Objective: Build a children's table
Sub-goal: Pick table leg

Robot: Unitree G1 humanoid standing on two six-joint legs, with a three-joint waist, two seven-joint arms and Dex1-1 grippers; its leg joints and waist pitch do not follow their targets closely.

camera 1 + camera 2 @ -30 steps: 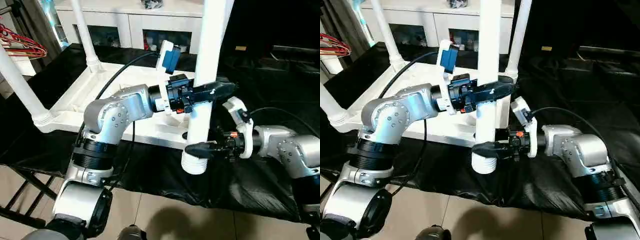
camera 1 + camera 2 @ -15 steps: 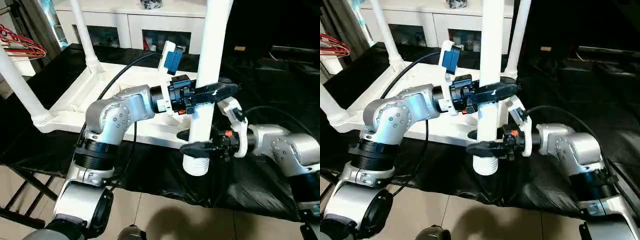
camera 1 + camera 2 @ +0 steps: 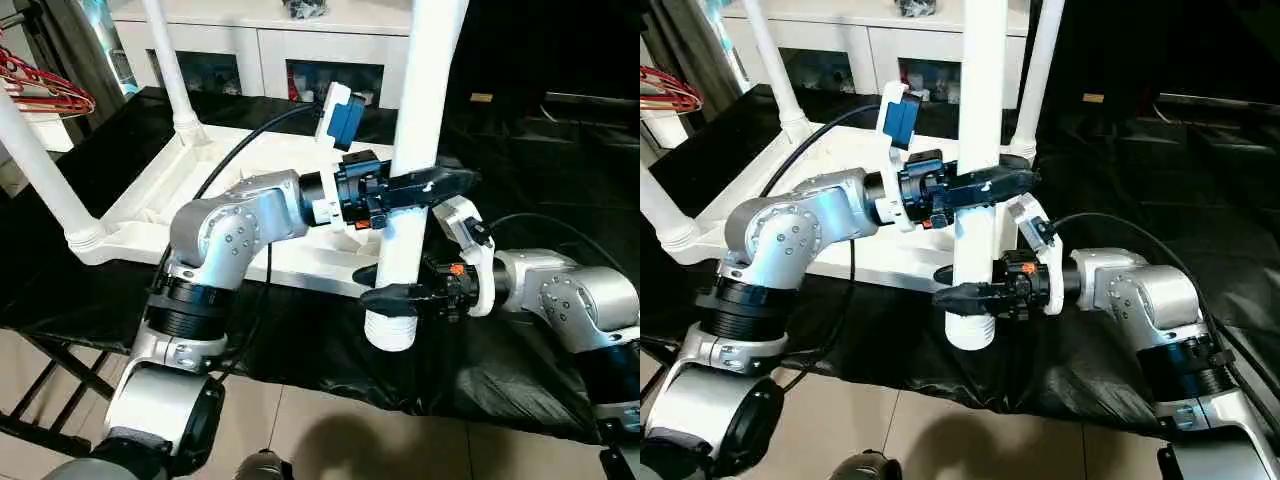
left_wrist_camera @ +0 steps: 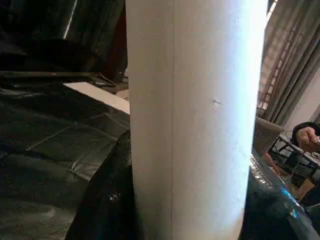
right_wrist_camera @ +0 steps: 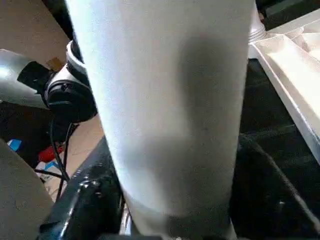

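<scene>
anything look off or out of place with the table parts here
Only the long white cylindrical leg, held upright by both claws: its ribbed end hangs over the black cloth, beside the empty corner socket of the white plastic tabletop, not in it.

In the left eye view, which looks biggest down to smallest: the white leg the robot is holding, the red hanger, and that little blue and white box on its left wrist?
1. The held leg, by far, though it stands nearest the camera, which enlarges it.
2 and 3. The red hanger, then the blue and white box; the hanger is cut by the picture's edge.
</scene>
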